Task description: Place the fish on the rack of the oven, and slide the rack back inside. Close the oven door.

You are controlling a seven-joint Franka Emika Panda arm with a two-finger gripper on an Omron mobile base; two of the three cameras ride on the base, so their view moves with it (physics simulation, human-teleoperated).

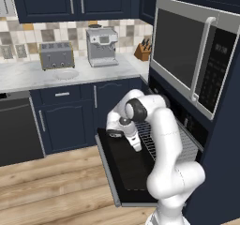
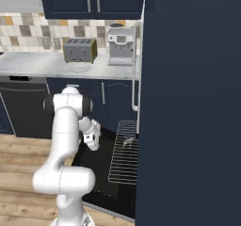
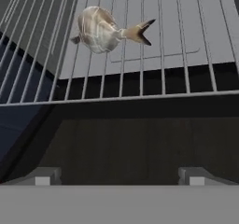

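Hand view: one fish [image 3: 105, 29] on one rack [image 3: 140, 73], seemingly whole

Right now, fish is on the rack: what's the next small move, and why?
Probably ease the open, empty end effector forward to the rack's front wire and push: the fish already lies on it, the rack is pulled out and the oven door is down.

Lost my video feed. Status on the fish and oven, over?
Gripper open, empty, over the dropped oven door. Fish lying on the rack, rack pulled out. Nothing between gripper and rack edge.
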